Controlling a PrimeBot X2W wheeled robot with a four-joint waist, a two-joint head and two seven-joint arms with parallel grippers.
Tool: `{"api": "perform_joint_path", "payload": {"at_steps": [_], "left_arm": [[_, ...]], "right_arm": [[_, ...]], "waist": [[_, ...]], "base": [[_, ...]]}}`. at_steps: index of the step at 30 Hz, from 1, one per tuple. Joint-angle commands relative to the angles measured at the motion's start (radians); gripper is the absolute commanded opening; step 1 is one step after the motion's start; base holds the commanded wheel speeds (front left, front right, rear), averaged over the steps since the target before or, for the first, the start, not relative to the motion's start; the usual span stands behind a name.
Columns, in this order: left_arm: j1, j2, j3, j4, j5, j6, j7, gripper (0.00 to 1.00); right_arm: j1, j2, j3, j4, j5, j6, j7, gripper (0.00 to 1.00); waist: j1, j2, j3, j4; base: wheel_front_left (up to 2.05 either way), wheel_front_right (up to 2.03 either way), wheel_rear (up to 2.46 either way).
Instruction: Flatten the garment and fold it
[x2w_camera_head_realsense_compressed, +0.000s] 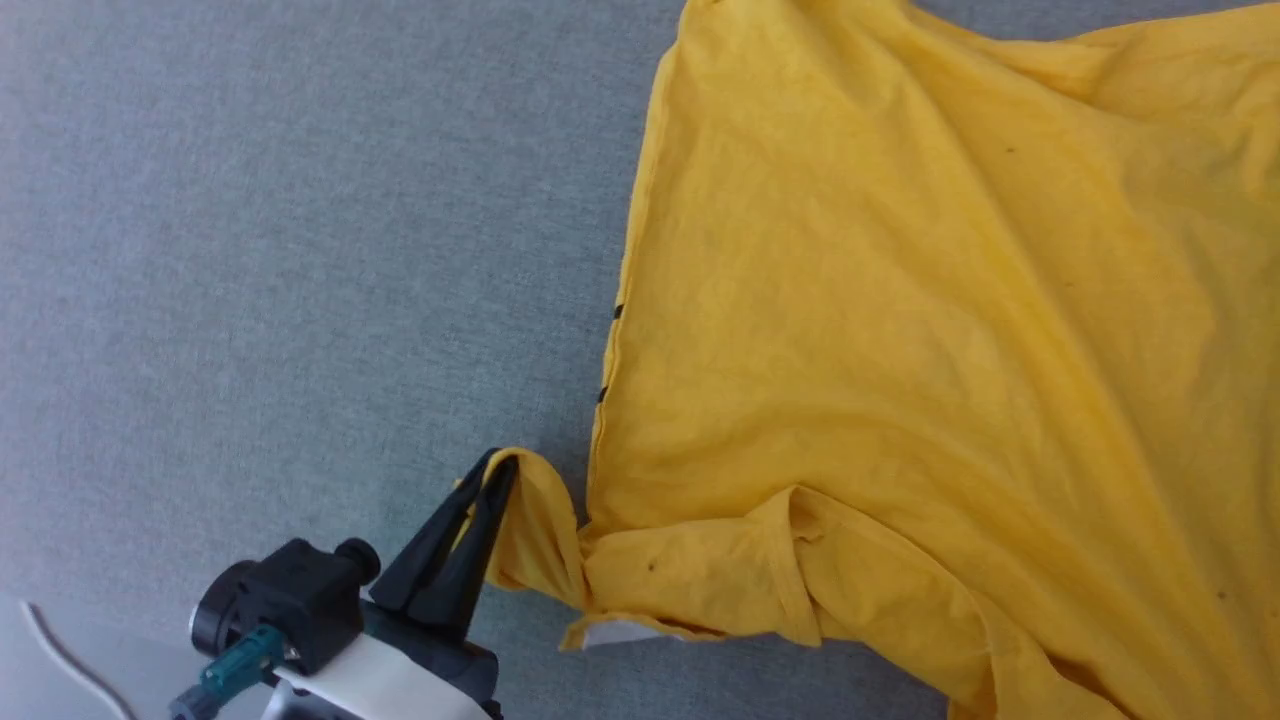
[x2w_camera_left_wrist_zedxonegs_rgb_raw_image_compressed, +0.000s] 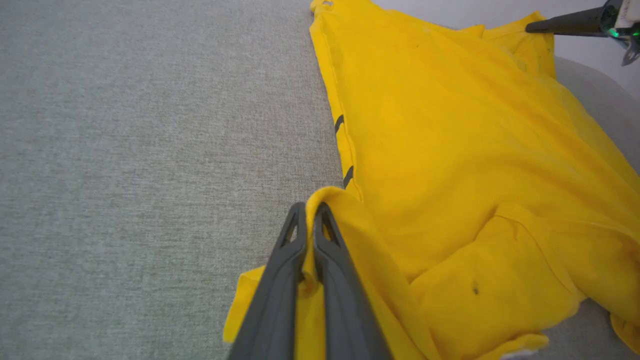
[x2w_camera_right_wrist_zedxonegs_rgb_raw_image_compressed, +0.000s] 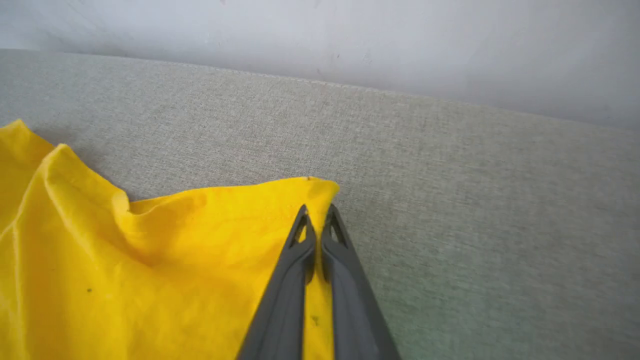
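Between the two sets of fingers, across the grey fabric surface (x2w_camera_head_realsense_compressed: 300, 250), the garment (x2w_camera_head_realsense_compressed: 900, 350) lies rumpled, its length running from the left gripper (x2w_camera_head_realsense_compressed: 495, 475), pressed together on a near edge fold, to the right gripper (x2w_camera_right_wrist_zedxonegs_rgb_raw_image_compressed: 316, 215), pinching a far corner.

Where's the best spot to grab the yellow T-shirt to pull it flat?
Probably its outer corners, from each side. The bright yellow fabric T-shirt lies wrinkled, and thin edges stick out there. The left gripper and right gripper pinch them now.
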Motion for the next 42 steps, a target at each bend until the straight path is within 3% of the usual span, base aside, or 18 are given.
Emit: {"api": "perform_joint_path", "payload": {"at_steps": [1,5,11,19,24,30,31,32,35,42], "left_arm": [[-0.010,0.006,0.008,-0.005,0.007,0.006,-0.006,0.00],[-0.001,0.027,0.036,-0.017,0.018,0.019,-0.016,0.00],[0.026,0.048,0.061,-0.039,0.015,0.032,-0.015,0.00],[0.059,0.050,0.065,-0.059,-0.003,0.042,-0.010,0.00],[0.080,0.050,0.074,-0.047,-0.013,0.052,-0.015,0.00],[0.063,0.041,0.054,-0.015,-0.027,0.040,-0.005,0.00],[0.058,0.040,0.050,-0.010,-0.029,0.037,-0.003,0.00],[0.055,0.039,0.047,-0.007,-0.030,0.035,-0.001,0.00],[0.048,0.037,0.042,-0.003,-0.030,0.034,0.000,0.00],[0.026,0.033,0.024,-0.029,-0.007,0.033,-0.008,0.00]], "right_arm": [[0.021,-0.006,-0.017,-0.025,0.016,-0.001,-0.010,0.00],[0.105,-0.010,-0.118,-0.127,0.074,-0.001,-0.019,0.00],[0.326,0.018,-0.347,-0.285,0.145,-0.001,0.012,0.00],[0.757,0.228,-0.607,-0.444,0.207,-0.001,0.088,0.00],[0.904,0.291,-0.552,-0.394,0.161,-0.001,0.003,0.00],[0.867,0.303,-0.389,-0.219,0.139,-0.001,-0.158,0.00],[0.859,0.303,-0.374,-0.204,0.126,-0.001,-0.184,0.38],[0.848,0.303,-0.366,-0.195,0.121,-0.001,-0.207,1.00],[0.834,0.290,-0.364,-0.228,0.120,-0.001,-0.225,1.00],[0.757,0.184,-0.436,-0.551,0.170,-0.001,-0.154,1.00]], "waist": [[-0.0001,0.0001,-0.088,-0.083],[-0.0001,0.0001,-0.161,-0.146],[-0.0001,0.0001,-0.223,-0.225],[-0.0001,0.0001,-0.206,-0.263],[-0.0001,0.0001,-0.197,-0.267],[-0.0001,0.0001,-0.216,-0.266],[-0.0001,0.0001,-0.220,-0.264],[-0.0001,0.0001,-0.223,-0.263],[-0.0001,0.0001,-0.230,-0.259],[-0.0001,0.0001,-0.205,-0.224]], "base": [[0.00,0.00,0.00],[0.00,0.00,0.00],[0.00,0.00,0.00],[0.00,0.00,0.00],[0.00,0.00,0.00],[0.00,0.00,0.00],[0.00,0.00,0.00],[0.00,0.00,0.00],[0.00,0.00,0.00],[0.00,0.00,0.00]]}}
